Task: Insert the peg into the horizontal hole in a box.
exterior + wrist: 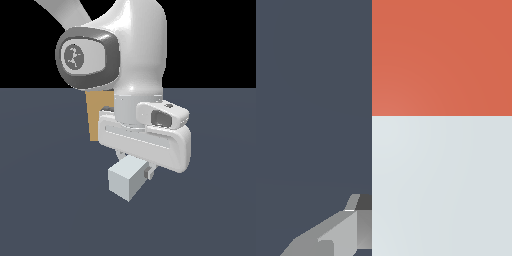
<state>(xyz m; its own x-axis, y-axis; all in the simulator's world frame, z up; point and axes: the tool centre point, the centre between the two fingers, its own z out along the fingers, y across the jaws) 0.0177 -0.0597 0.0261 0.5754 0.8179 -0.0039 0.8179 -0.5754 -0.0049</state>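
pincer (134,172) clamped on peg (127,181), grey end toward camera | box (95,117) at pincer's 11 o'clock, behind arm

arm (135,45): glossy white rounded shells; dark grey rounded-square joint cap (87,56) with a small white branching mark at its centre. white oblong hand block with a recessed slot along its face, small white camera pod (165,116) with a dark window on top. wrist view: one grey faceted finger (338,235)
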